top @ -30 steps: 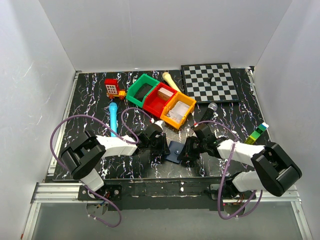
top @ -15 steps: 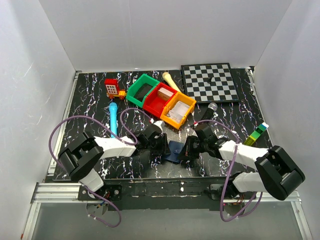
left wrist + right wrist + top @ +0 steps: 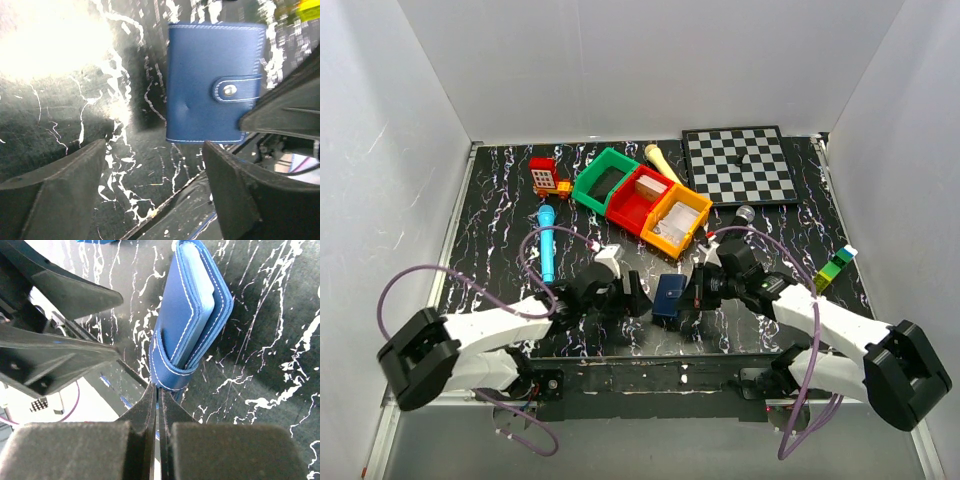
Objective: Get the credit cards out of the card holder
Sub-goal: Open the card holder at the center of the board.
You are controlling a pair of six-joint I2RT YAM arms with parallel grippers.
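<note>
Left fingers (image 3: 55, 200) wide, right fingers (image 3: 75, 450) together.

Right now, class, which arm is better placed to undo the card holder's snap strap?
Likely right: the left gripper is open, away from the snap strap; the right gripper is shut on the card holder by the strap, holding it upright.

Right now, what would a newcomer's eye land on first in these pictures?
The closed blue card holder is held up off the table, front and centre, its strap pinched by the shut right gripper. The left gripper faces it, open and apart. Behind are green, red and orange bins, with a checkerboard at far right.
</note>
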